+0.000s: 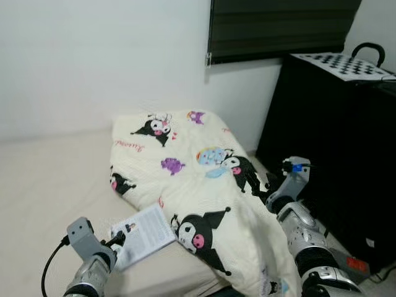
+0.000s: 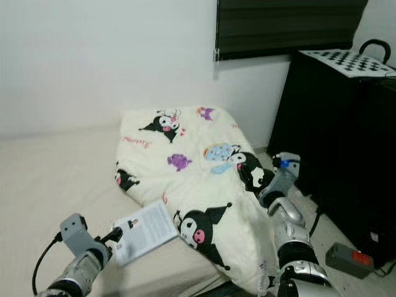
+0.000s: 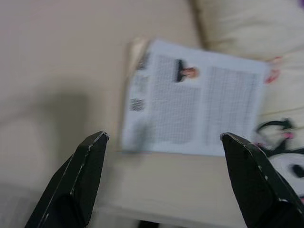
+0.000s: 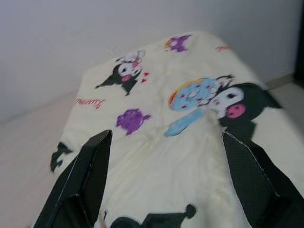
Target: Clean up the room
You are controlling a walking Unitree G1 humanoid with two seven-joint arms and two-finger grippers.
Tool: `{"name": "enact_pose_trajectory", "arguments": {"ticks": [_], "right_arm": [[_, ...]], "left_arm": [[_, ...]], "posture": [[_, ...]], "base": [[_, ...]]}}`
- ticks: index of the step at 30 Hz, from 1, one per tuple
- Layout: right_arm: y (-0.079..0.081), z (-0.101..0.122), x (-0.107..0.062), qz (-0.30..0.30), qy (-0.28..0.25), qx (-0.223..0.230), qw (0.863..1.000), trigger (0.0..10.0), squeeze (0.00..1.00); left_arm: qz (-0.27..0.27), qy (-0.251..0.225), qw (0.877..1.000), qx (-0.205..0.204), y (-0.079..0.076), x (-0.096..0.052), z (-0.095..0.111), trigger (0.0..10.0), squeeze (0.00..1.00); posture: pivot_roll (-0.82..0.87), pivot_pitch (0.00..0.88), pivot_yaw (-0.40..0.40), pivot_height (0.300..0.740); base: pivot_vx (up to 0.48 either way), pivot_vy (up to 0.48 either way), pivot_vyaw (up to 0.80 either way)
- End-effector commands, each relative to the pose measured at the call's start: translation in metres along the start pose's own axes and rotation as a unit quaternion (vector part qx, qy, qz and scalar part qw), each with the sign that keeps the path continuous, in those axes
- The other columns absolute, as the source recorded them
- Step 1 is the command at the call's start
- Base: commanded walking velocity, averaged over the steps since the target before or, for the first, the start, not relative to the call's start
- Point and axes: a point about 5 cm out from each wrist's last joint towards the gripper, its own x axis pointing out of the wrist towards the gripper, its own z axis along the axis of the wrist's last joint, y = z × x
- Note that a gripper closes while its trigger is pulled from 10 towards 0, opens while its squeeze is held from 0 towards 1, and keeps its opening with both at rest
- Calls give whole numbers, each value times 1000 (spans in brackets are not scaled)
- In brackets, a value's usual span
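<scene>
A white printed booklet [image 1: 143, 234] lies on the beige mattress [image 1: 55, 185], its far corner against the edge of a cream blanket [image 1: 198, 179] printed with black cartoon figures. My left gripper [image 1: 120, 238] is at the booklet's near-left corner, open, its fingers hovering above and just short of the booklet [image 3: 194, 99]. My right gripper [image 1: 271, 189] hovers open over the blanket's right side, near the cartoon print with the blue donut [image 4: 194, 95]. Nothing is held between either pair of fingers.
A tall black cabinet [image 1: 340, 142] with a checkerboard sheet [image 1: 349, 64] on top stands close on the right. A small grey box with a red part [image 2: 349, 258] lies on the floor by it. A dark window blind [image 1: 278, 25] hangs on the white wall behind.
</scene>
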Motion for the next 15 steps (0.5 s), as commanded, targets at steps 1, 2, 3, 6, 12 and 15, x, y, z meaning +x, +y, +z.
{"name": "enact_pose_trajectory", "arguments": {"ticks": [1,2,3,6,12,15], "right_arm": [[5,0,1,14,3,6,1000,10000,0],[6,0,1,16,2,7,1000,10000,0],[6,0,1,16,2,7,1000,10000,0],[6,1,1,18,0,7,1000,10000,0],[11,5,1,29,-8,8,1000,10000,0],[12,6,0,32,-9,7,999,10000,0]], "left_arm": [[6,-14,1000,8,1,1,6,10000,0],[3,-16,1000,4,0,1,8,10000,0],[3,-16,1000,4,0,1,8,10000,0],[-5,-17,1000,-4,-3,2,10,10000,0],[-55,-21,997,-46,-22,5,15,10000,0],[-81,-26,994,-68,-31,6,18,10000,0]], "posture": [[-108,0,-7,610],[-108,0,-8,605],[-108,0,-8,605],[-108,0,-6,595],[-113,0,-1,570],[-115,0,0,560]], "base": [[0,0,0],[0,0,0],[0,0,0],[0,0,0],[0,0,0],[0,0,0]]}}
